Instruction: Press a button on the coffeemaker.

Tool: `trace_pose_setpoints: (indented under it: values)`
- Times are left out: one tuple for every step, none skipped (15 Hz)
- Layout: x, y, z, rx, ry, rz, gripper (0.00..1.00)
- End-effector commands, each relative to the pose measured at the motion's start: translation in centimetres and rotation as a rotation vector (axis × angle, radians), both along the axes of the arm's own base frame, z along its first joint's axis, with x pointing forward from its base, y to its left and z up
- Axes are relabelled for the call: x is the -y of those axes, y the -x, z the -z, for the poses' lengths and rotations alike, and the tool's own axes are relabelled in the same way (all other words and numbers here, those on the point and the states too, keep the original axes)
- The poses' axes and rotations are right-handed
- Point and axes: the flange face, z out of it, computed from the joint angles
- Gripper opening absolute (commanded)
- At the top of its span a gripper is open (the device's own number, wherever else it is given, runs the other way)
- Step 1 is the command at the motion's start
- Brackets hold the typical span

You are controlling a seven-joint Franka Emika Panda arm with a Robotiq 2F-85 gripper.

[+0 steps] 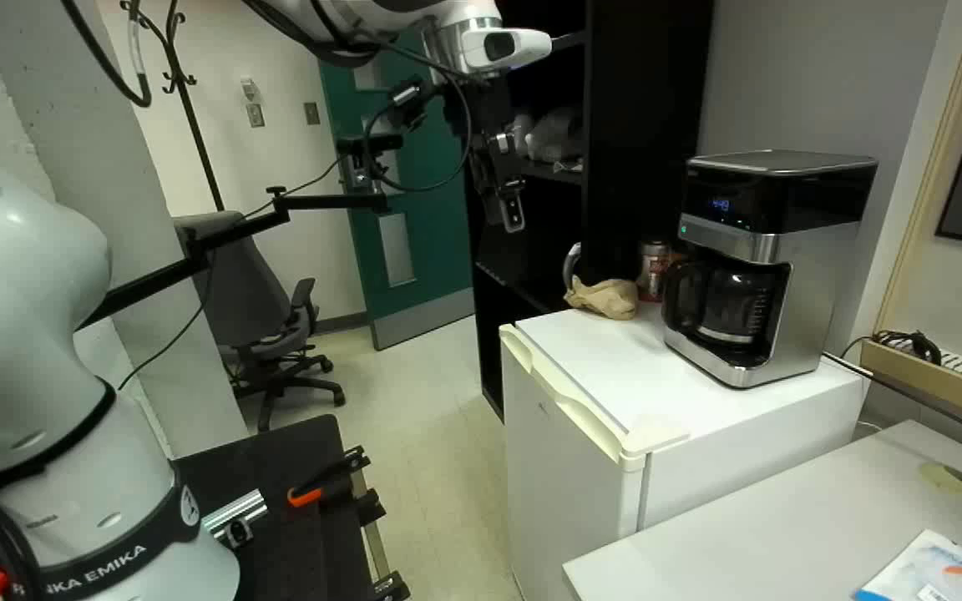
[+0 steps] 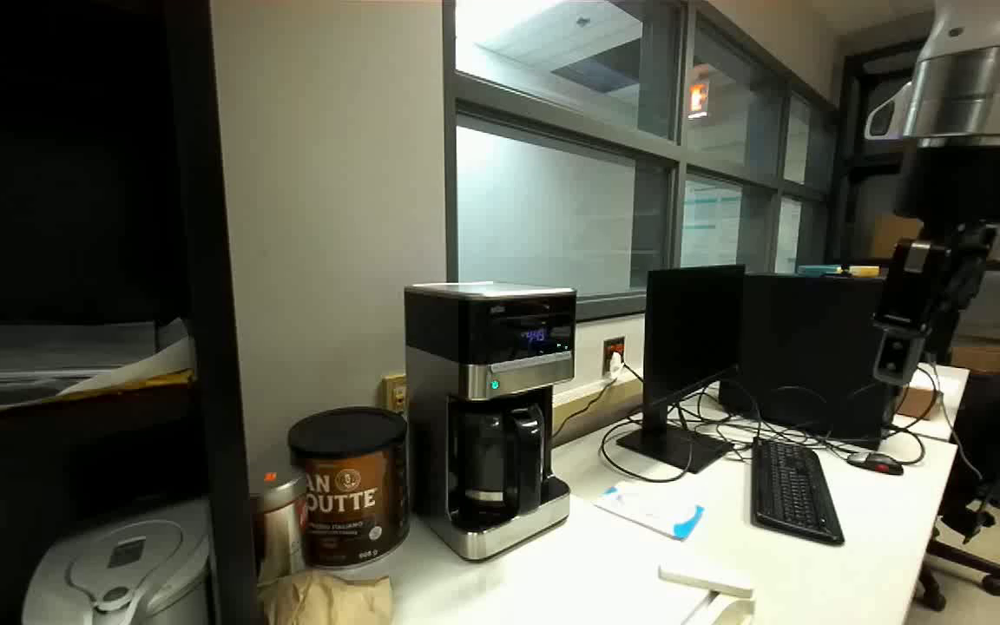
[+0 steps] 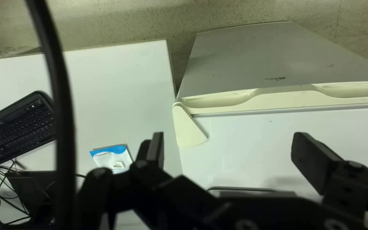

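Note:
The black-and-silver coffeemaker (image 1: 819, 292) stands upright on the white fridge; it also shows in an exterior view (image 2: 430, 417). Its display (image 1: 720, 204) glows blue, and a small round button (image 2: 495, 384) on the silver band glows green. The dark carafe sits in its recess. My gripper (image 1: 514, 213) hangs in the air, pointing down, well apart from the coffeemaker; it also shows in an exterior view (image 2: 897, 356). In the wrist view the gripper (image 3: 228, 148) has its fingers wide apart with nothing between them. A dark edge low there, seemingly the coffeemaker, is mostly hidden by the gripper.
The white fridge (image 1: 573, 484) stands beside a white desk (image 1: 748, 534) with a packet (image 2: 652, 510), keyboard (image 2: 795, 490) and monitor (image 2: 695, 338). A coffee can (image 2: 351, 486) and paper bag (image 1: 606, 298) stand beside the coffeemaker. A black shelf (image 1: 648, 108) rises behind the fridge.

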Motion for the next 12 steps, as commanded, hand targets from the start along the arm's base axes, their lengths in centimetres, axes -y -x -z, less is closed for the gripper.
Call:
trace_pose_setpoints:
  values:
    - [0.00, -0.03, -0.09, 0.000, 0.000, 0.000, 1.00]
    - [-0.01, -0.03, -0.10, 0.000, 0.000, 0.000, 1.00]
    - [-0.01, -0.03, -0.10, 0.000, 0.000, 0.000, 1.00]
    - [-0.01, -0.03, -0.10, 0.000, 0.000, 0.000, 1.00]
    - [-0.01, -0.03, -0.10, 0.000, 0.000, 0.000, 1.00]
    - [-0.01, -0.03, -0.10, 0.000, 0.000, 0.000, 1.00]
    - [-0.01, -0.03, -0.10, 0.000, 0.000, 0.000, 1.00]
    - [-0.01, -0.03, -0.10, 0.000, 0.000, 0.000, 1.00]
    - [-0.01, -0.03, -0.10, 0.000, 0.000, 0.000, 1.00]
    - [-0.01, -0.03, -0.10, 0.000, 0.000, 0.000, 1.00]
    - [0.09, -0.30, -0.17, -0.010, -0.001, -0.002, 1.00]
    - [0.21, -0.82, -0.16, -0.009, 0.011, -0.011, 1.00]
